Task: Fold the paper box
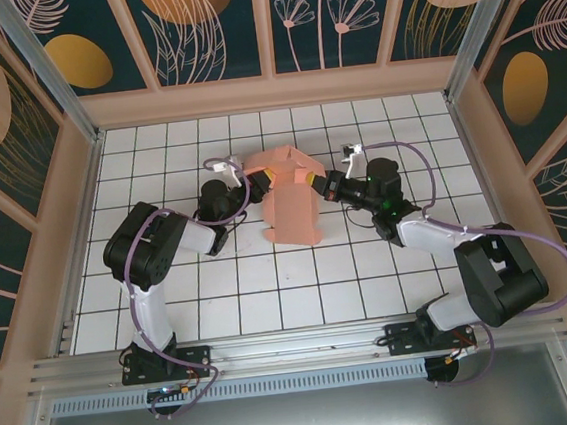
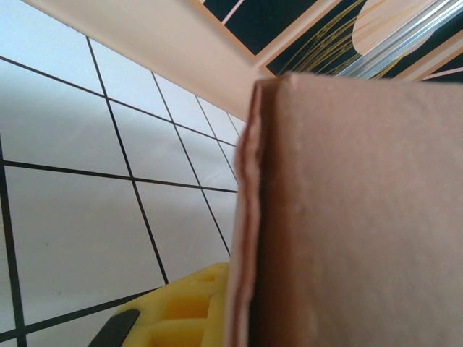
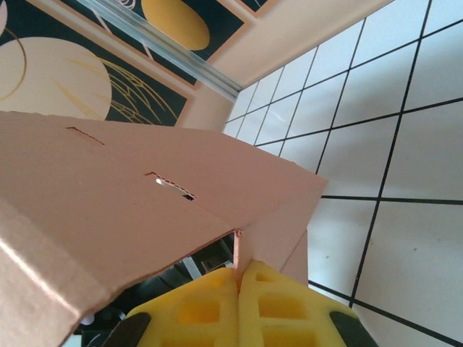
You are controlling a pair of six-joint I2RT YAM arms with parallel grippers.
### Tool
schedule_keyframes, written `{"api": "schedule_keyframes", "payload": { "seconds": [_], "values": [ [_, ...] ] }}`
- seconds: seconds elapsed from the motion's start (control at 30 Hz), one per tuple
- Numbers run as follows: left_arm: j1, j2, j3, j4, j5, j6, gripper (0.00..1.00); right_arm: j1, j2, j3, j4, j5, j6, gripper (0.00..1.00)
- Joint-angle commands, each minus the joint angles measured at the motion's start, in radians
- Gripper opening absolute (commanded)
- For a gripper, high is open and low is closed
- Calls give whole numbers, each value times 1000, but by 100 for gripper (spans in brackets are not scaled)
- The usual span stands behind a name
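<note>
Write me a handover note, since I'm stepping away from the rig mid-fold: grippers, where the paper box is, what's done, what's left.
Left gripper: shut on the left edge of the paper box.
Right gripper: shut, pinching a thin flap on the box's right side.
Box: mid-way across the tiled table, gripped from both sides.
Done: sheet partly folded, some panels creased and raised.
Left: it is not a closed box yet. Fold the remaining flaps and tuck the tabs; a slot on the upper panel has nothing in it.

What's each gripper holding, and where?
Both hold the paper box: left gripper pinches its left edge, right gripper a flap on its right side.
</note>
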Motion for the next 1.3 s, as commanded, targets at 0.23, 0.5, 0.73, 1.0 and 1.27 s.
{"api": "schedule_keyframes", "payload": {
  "seconds": [0.23, 0.5, 0.73, 1.0, 1.27],
  "values": [
    [-12, -16, -3, 4, 26, 40, 0, 4, -12, 28, 0, 23, -11, 31],
    [-12, -6, 5, 6, 31, 38, 0, 3, 5, 32, -7, 4, -10, 0],
    [-12, -13, -1, 9, 32, 41, 0, 2, -1, 29, -19, 18, -20, 14],
    [-12, -13, -1, 5, 26, 41, 0, 1, -9, 40, -58, 15, -62, 12],
    [-11, 4, 7, -4, 11, 43, 0, 3, -80, 51, -124, 77, -151, 39]
  ]
}}
